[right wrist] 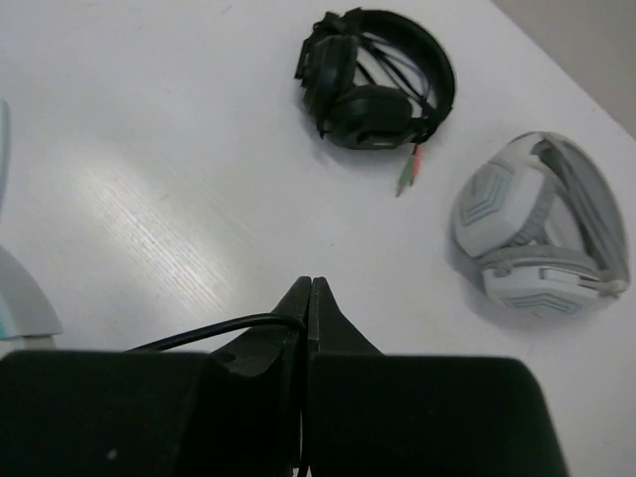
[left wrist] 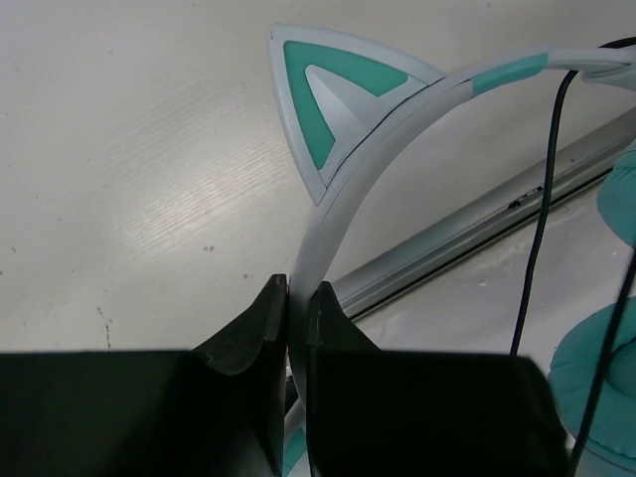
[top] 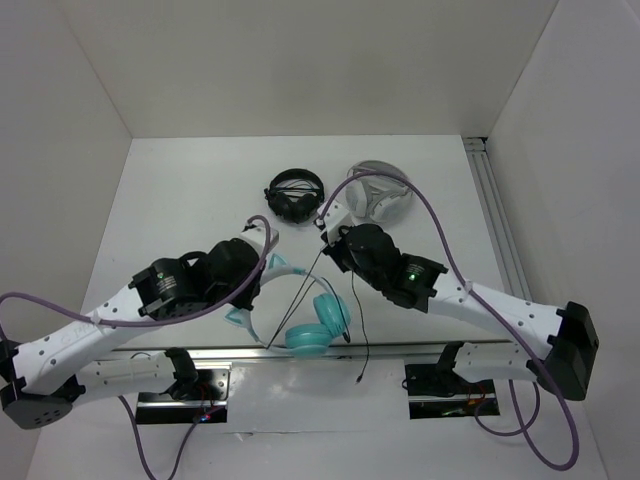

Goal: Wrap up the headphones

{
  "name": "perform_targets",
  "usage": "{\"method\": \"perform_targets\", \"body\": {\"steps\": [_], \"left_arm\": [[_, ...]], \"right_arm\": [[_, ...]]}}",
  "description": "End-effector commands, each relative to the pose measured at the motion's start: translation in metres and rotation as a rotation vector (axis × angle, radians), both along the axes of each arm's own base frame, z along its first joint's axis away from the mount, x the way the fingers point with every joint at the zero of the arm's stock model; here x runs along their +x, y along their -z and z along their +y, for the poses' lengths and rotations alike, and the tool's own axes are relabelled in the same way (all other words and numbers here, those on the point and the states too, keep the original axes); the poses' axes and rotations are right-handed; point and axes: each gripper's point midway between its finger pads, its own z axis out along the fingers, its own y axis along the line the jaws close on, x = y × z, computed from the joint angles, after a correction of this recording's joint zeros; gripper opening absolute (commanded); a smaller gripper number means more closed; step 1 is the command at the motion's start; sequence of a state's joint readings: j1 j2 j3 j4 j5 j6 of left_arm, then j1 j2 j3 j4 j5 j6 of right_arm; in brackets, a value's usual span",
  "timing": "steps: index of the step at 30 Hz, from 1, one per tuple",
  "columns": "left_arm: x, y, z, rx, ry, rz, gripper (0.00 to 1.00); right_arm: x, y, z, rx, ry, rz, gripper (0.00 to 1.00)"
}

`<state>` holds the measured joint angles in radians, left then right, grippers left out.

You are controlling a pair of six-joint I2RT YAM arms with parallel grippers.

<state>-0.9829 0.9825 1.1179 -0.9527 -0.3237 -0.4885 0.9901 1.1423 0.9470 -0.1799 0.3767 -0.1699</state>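
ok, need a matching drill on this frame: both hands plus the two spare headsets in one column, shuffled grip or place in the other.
Column 1
1. left hand
2. right hand
3. black headphones
4. white-grey headphones

Column 2
A. lies on the table, the right one of the two idle sets in the top view
B. shut on the thin black cable
C. lies on the table, the left one of the two idle sets in the top view
D. shut on the pale headband

Pairs: 1-D, 2-B, 3-C, 4-A
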Motion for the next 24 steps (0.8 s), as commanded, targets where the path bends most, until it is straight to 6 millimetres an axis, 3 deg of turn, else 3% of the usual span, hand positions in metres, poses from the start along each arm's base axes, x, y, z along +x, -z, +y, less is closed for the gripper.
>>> {"method": "perform_targets", "body": {"steps": [1,6,8,11,13,14,16,17,18,20,23,24], "left_arm": [[-0.014,-0.038,-0.002,-0.104,0.073,-0.031,0.00],[-0.022,-0.078,0.004,-0.218,0.098,-0.100,0.00],[-0.025,-0.086,0.007,-0.249,0.093,-0.114,0.00],[-0.020,-0.107,0.007,-0.329,0.049,-0.161,0.00],[-0.021,-0.119,0.007,-0.387,0.041,-0.187,0.00],[-0.020,-0.123,0.005,-0.409,0.035,-0.192,0.00],[-0.017,-0.136,0.001,-0.466,0.032,-0.222,0.00],[-0.019,-0.138,-0.002,-0.488,0.031,-0.213,0.00],[-0.019,-0.143,-0.002,-0.498,0.031,-0.219,0.00],[-0.020,-0.151,-0.002,-0.538,0.012,-0.212,0.00],[-0.014,-0.161,0.002,-0.564,-0.051,-0.227,0.00],[-0.011,-0.162,0.008,-0.560,-0.088,-0.238,0.00]], "right_arm": [[0.018,-0.004,0.010,0.132,0.020,-0.015,0.00],[0.038,0.026,0.010,0.181,0.000,0.082,0.00],[0.033,0.042,0.016,0.183,-0.035,0.118,0.00],[0.025,0.049,0.034,0.254,-0.111,0.149,0.00],[0.014,0.051,0.048,0.313,-0.189,0.184,0.04],[0.008,0.062,0.051,0.325,-0.214,0.208,0.06],[-0.003,0.052,0.069,0.433,-0.307,0.219,0.12],[-0.008,0.065,0.074,0.443,-0.330,0.254,0.14],[-0.008,0.055,0.083,0.515,-0.359,0.243,0.15],[-0.011,0.058,0.095,0.549,-0.399,0.262,0.17],[-0.009,0.084,0.109,0.566,-0.400,0.317,0.17],[-0.007,0.103,0.112,0.555,-0.387,0.349,0.12]]}}
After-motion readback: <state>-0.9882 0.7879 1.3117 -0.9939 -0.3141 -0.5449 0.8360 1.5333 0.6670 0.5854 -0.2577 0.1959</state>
